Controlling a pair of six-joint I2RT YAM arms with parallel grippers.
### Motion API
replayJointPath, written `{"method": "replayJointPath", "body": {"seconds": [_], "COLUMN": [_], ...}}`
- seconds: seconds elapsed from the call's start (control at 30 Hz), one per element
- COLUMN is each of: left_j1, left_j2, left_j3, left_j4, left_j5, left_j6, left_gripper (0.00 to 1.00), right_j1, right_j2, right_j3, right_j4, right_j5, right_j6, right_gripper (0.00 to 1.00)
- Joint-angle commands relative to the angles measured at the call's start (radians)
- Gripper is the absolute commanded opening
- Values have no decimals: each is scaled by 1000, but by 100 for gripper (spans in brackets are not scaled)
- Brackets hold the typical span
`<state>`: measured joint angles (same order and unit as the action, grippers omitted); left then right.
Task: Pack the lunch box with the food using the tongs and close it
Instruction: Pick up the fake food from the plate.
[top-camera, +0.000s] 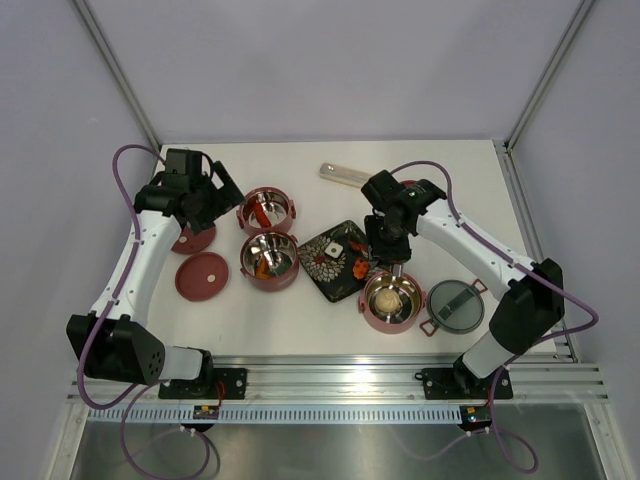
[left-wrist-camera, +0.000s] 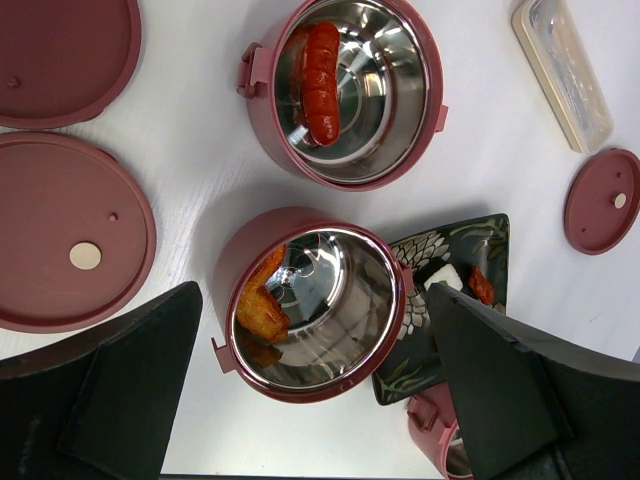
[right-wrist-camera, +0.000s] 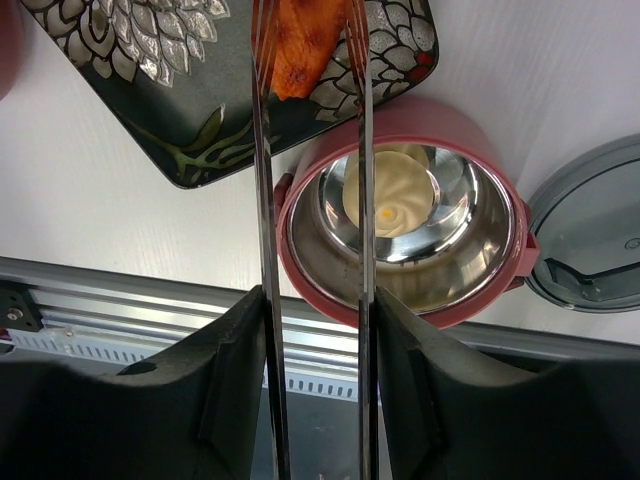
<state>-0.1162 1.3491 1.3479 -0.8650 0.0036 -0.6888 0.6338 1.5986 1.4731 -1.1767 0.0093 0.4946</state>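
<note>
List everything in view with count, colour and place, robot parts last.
square flower-patterned plate: 1, black; centre.
round steel-lined bowls: 3, dusty red; two left of plate, one at its near-right corner.
food: red sausage in far bowl; orange chunks in near-left bowl; beige ball in right bowl; orange piece on plate.
small square: 1, white; on plate.
flat disc lids: 3, dark red; two far left, one smaller beyond plate.
round handled lid: 1, grey; beside right bowl.
oblong case: 1, translucent; far side.
slim metal tongs: 1, silvery; arms flanking orange piece.
left tool: open, empty, above left bowls.
right tool: part open around tongs.
</note>
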Motion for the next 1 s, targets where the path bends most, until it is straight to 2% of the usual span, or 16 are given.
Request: {"method": "replayJointPath", "body": {"seconds": [0.0,0.97], "left_j1": [6,7], "left_j2": [-22,-1], "left_j3": [10,16], "left_j4": [43,47], "left_j5": [1,1], "left_j6": [5,9], "left_gripper": [99,99], "right_j1": [0,1], "right_j2": [4,101], "right_j3": [29,15], "right_j4": [-23,-1], "right_j5": [-5,-97], "right_j6": [35,-17], "right_gripper": [51,59]}}
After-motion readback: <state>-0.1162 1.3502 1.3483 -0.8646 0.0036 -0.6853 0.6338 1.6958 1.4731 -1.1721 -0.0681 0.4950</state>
